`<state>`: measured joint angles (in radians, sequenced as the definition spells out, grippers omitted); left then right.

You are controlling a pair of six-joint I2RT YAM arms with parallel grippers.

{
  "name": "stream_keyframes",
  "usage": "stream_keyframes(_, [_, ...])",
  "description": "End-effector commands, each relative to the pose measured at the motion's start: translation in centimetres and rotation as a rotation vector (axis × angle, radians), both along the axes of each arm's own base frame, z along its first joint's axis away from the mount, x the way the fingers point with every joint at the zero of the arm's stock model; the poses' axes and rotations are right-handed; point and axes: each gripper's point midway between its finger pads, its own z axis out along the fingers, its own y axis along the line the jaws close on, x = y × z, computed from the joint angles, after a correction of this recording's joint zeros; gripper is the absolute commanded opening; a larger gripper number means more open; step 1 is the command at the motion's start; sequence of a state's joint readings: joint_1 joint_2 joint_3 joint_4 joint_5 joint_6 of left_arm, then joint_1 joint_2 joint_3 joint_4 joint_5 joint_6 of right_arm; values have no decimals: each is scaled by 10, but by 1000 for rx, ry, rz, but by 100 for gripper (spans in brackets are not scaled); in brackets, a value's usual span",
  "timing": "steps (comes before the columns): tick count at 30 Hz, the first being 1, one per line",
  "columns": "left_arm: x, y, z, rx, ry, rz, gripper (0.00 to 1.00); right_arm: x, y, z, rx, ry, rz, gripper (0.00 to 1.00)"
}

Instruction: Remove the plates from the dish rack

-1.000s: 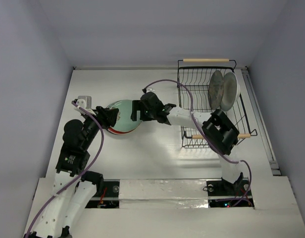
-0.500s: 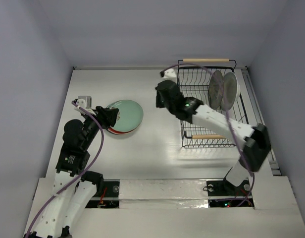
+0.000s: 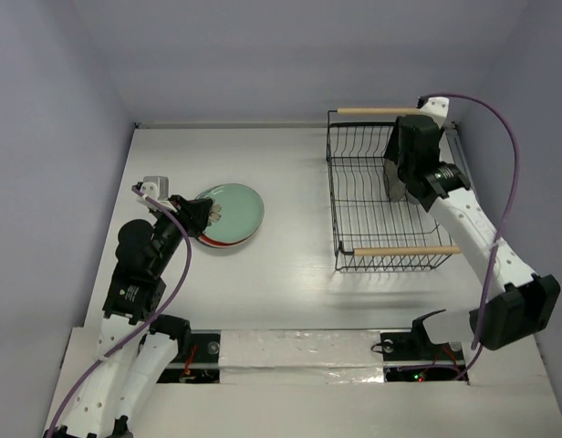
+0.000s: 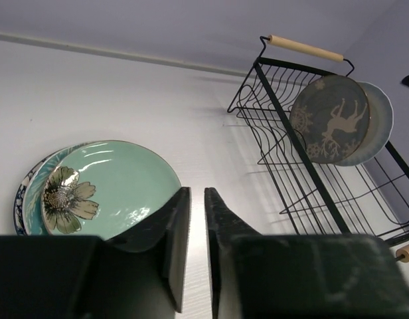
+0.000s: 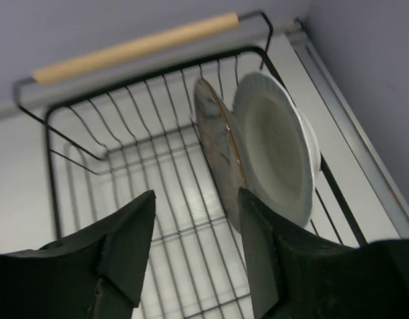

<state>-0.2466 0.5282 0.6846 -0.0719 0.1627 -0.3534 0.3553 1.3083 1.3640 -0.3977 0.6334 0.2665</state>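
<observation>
Our right fingers (image 5: 125,252), spread apart and empty, hang above the dish rack (image 5: 135,46). The grey-brown plate (image 5: 218,156) stands on edge just ahead, its rim in line with their gap, and the white plate (image 5: 277,159) is beside it. Our left fingers (image 4: 174,246), nearly together, sit well apart from the rack.

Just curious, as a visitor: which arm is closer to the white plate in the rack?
Right. The right gripper hangs above the dish rack, close to the white plate; the left gripper is far off, by the green plate.
</observation>
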Motion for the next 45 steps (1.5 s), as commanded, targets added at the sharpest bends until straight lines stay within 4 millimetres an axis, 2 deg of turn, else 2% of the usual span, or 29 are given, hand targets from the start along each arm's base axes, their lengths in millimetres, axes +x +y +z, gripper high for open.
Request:
stream_keyframes(1, [1,1,18,-14,-57,4,14,6,-26,-30,-76,128,-32,60])
stream_keyframes(2, [1,1,19,-14,-60,4,19,12,-39,-40,-73,154,-56,63])
stream_keyframes(4, [0,1,19,-14,-60,4,22,23,-39,-46,-53,172,-14,65])
stream_keyframes(8, [0,2,18,-12,-59,7,28,38,-48,-77,-69,263,-21,63])
stream_keyframes(9, [0,1,19,-12,-59,4,28,43,-51,-90,-70,293,-27,62])
stream_keyframes(13, [0,1,19,-12,-59,3,29,52,-55,-114,-86,336,-69,54])
stream_keyframes(15, [0,0,19,-13,-59,0,30,56,-56,-118,-96,345,-77,49])
stream_keyframes(17, [-1,0,20,-13,-62,-2,30,59,-59,-125,-110,367,-89,37])
stream_keyframes(19, [0,1,18,-13,-59,0,30,59,-61,-124,-122,369,-102,30])
stream_keyframes(23, [0,0,19,-13,-60,-5,31,54,-64,-114,-136,360,-101,17])
stream_keyframes(32, [-1,-1,20,-16,-66,-8,31,45,-64,-66,-185,307,-100,1])
stream_keyframes(40, [-2,-1,21,-18,-69,-8,32,36,-60,-15,-210,217,-100,0])
stream_keyframes(44, [-2,0,21,-17,-70,-6,32,24,-55,15,-166,124,-83,0])
stream_keyframes(45, [-2,0,22,-17,-70,-6,32,17,-54,29,-145,83,-70,0])
